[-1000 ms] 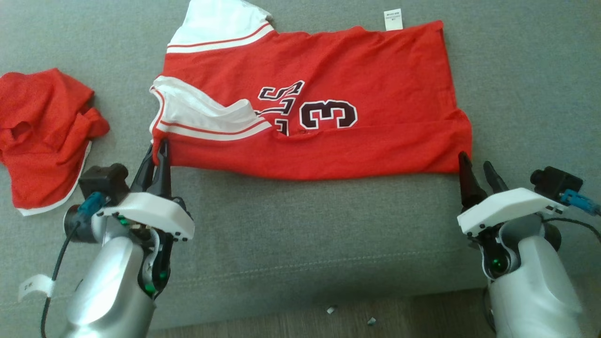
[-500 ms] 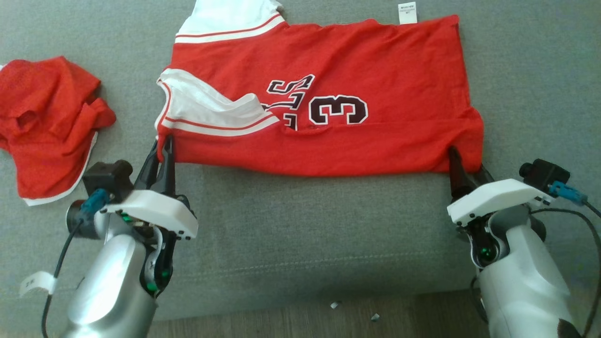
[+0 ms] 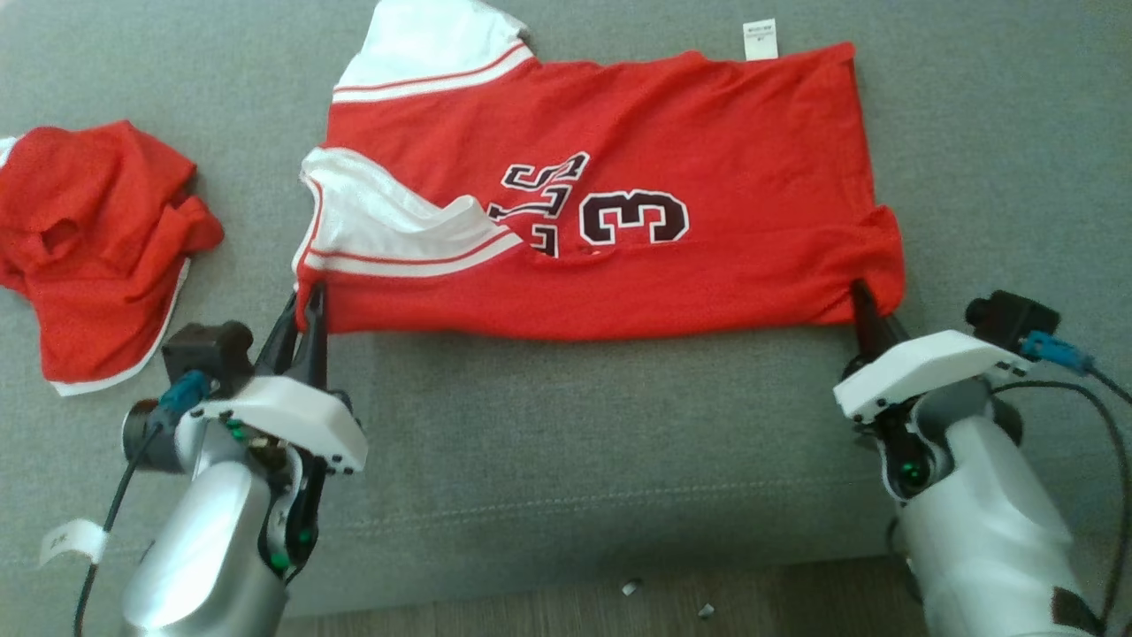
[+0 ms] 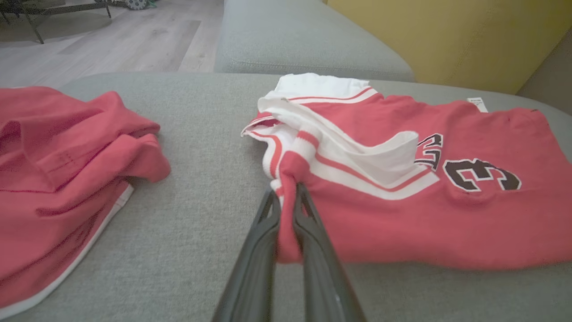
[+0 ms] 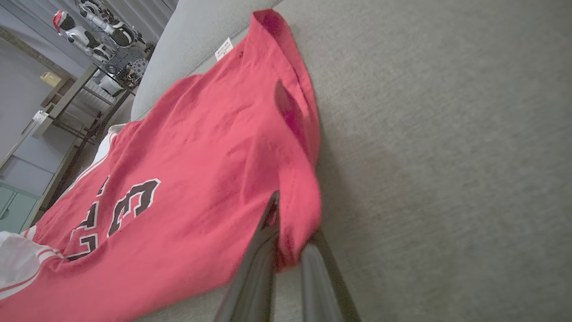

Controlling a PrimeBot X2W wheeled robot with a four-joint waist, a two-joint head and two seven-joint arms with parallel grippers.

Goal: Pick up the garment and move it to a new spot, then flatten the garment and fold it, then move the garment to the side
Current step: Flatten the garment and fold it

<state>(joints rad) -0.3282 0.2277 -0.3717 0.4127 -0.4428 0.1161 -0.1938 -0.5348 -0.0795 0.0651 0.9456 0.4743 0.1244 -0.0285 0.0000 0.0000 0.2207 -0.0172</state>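
Observation:
The garment (image 3: 619, 186) is a red jersey with white trim and dark numbers, lying spread on a grey sofa cushion (image 3: 575, 425). Its near long edge is folded up over the numbers. My left gripper (image 3: 307, 296) is shut on the near left corner, and the left wrist view shows red cloth pinched between its fingers (image 4: 268, 232) on the garment (image 4: 402, 214). My right gripper (image 3: 862, 296) is shut on the near right corner. In the right wrist view the garment (image 5: 192, 179) has its hem caught between the two fingers (image 5: 263, 250).
A second red garment (image 3: 88, 248) lies crumpled on the cushion at the left, also in the left wrist view (image 4: 58, 179). The cushion's front edge runs below both wrists, with wooden floor (image 3: 619, 610) beyond. A white label (image 3: 761, 40) sticks out at the jersey's far edge.
My right gripper has moved left onto the near right corner and closed on it. The left gripper keeps its grip. The head camera shifted slightly.

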